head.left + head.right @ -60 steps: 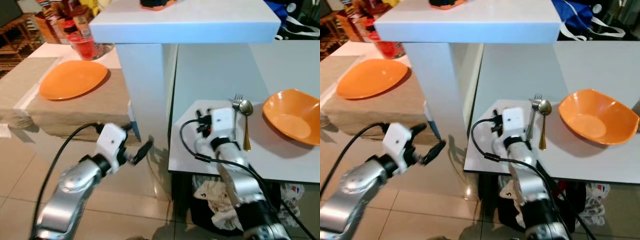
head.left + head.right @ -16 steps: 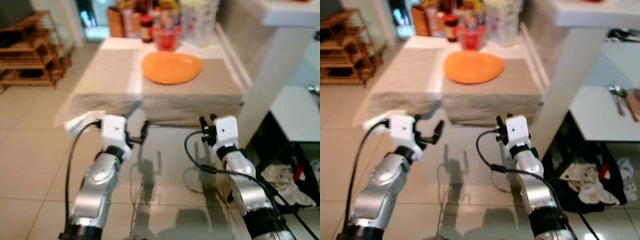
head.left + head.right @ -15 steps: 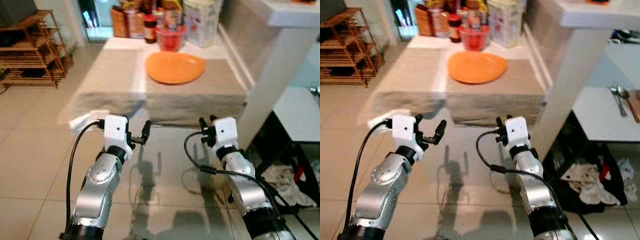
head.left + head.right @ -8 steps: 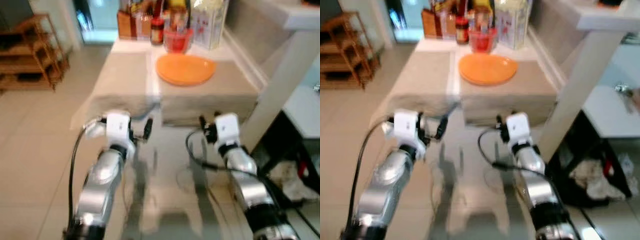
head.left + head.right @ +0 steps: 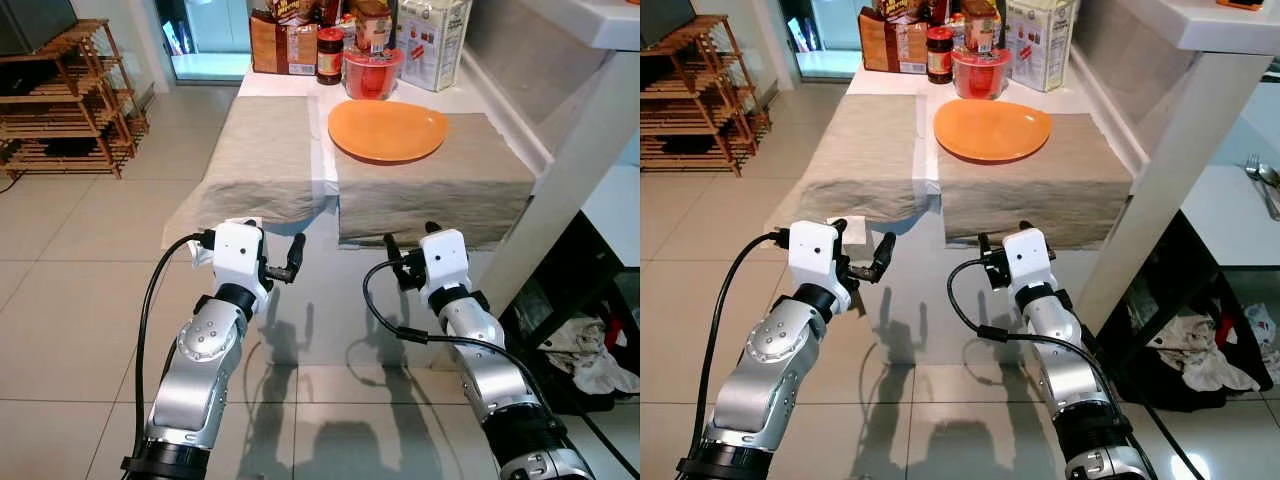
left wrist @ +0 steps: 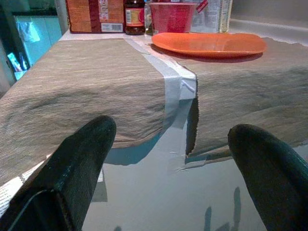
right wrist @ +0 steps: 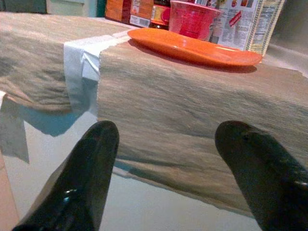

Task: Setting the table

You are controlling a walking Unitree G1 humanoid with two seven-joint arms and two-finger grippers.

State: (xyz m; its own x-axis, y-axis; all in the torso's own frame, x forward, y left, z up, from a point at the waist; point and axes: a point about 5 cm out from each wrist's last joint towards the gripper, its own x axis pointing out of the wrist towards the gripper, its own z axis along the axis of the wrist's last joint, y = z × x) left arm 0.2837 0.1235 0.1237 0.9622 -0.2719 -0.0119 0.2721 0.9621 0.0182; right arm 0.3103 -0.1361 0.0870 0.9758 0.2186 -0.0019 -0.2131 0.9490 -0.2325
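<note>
While I stand at the near end of the table (image 5: 300, 215), both my grippers are held up with nothing in them.
My left gripper (image 5: 286, 262) and my right gripper (image 5: 400, 262) have their fingers apart. The orange plate (image 5: 387, 130) sits far from them on the right brown cloth (image 5: 440, 190). A red cup (image 5: 371, 73), a jar (image 5: 329, 55) and boxes (image 5: 282, 42) stand behind the plate.
</note>
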